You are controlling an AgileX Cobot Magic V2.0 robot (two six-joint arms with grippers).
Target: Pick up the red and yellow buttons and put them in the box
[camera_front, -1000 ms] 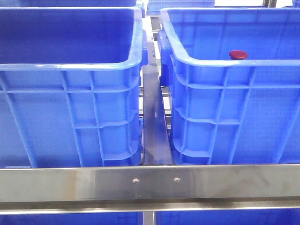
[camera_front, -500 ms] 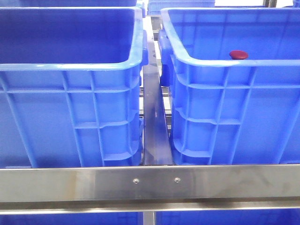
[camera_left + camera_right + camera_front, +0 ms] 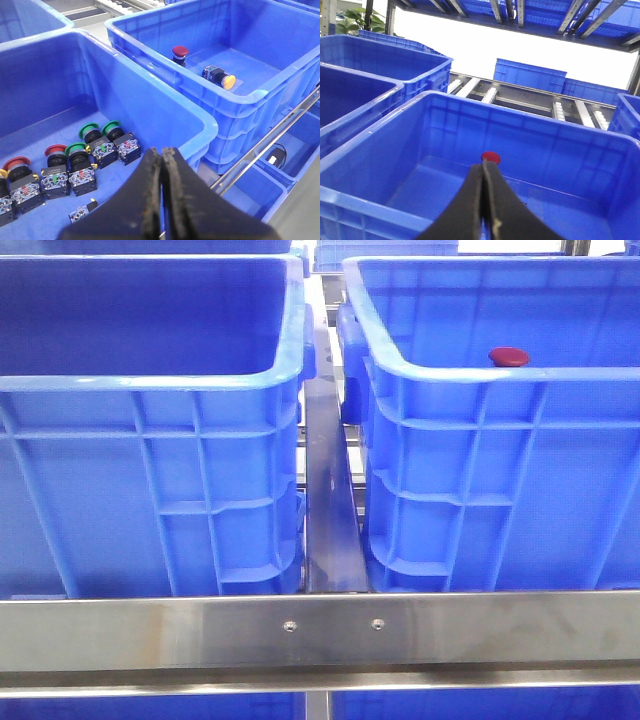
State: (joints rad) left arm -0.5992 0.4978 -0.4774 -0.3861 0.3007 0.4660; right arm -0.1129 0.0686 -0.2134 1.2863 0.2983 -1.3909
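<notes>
Left wrist view, 2 buttons [image 3: 180,51] in box [image 3: 280,85]

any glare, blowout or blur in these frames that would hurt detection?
Front view: even light, mild sheen on the steel rail, red button sharp. Left wrist view: well lit, buttons crisp, closed left fingers soft at close range. Right wrist view: background behind the racks blown out white; box interior readable, right fingers slightly blurred.

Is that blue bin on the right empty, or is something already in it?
Not empty. The left wrist view shows a red button and a yellow button on the floor of the box.
</notes>
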